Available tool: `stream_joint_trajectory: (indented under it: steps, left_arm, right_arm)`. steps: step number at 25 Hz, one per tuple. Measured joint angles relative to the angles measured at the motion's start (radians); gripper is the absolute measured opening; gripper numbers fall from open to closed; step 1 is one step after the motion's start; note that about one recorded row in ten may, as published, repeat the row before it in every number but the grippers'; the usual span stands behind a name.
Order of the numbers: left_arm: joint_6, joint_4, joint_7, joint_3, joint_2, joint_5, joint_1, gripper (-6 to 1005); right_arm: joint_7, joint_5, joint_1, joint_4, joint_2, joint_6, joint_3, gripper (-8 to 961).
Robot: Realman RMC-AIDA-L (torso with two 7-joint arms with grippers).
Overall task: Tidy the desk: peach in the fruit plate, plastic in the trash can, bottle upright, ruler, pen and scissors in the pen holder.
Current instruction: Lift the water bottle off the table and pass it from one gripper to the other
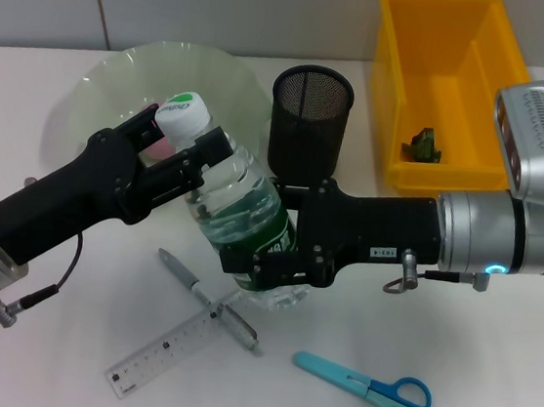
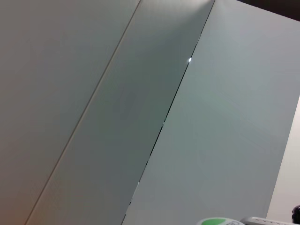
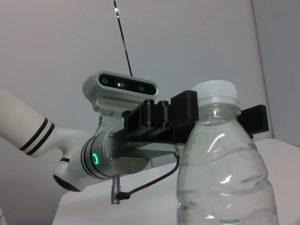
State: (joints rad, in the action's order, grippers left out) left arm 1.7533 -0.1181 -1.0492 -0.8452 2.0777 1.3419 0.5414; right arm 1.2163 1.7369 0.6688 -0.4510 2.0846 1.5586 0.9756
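A clear water bottle (image 1: 242, 210) with a white, green-topped cap (image 1: 184, 113) is tilted over the middle of the desk, held by my right gripper. My left gripper (image 1: 197, 156) is open around its neck, and the right wrist view shows that gripper (image 3: 218, 115) just under the cap. My right gripper (image 1: 270, 259) is shut on the bottle's lower body. A grey pen (image 1: 207, 299), a clear ruler (image 1: 172, 349) and blue scissors (image 1: 364, 384) lie on the desk in front. The black mesh pen holder (image 1: 309, 119) stands behind. The pale green fruit plate (image 1: 129, 74) is at back left.
A yellow bin (image 1: 486, 51) stands at back right with a small green crumpled thing (image 1: 423, 144) inside. A pink patch (image 1: 163, 149) shows on the plate behind my left gripper. The left wrist view shows wall panels and the edge of the cap (image 2: 215, 221).
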Motion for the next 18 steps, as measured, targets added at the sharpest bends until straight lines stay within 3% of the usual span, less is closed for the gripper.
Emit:
stream_joint_trajectory:
  steps: [18]
  left_arm:
    - [0.0,0.0,0.0,0.0,0.001,0.0,0.001,777]
  right_arm:
    - [0.0,0.001,0.003,0.0,0.0,-0.002,0.001,803]
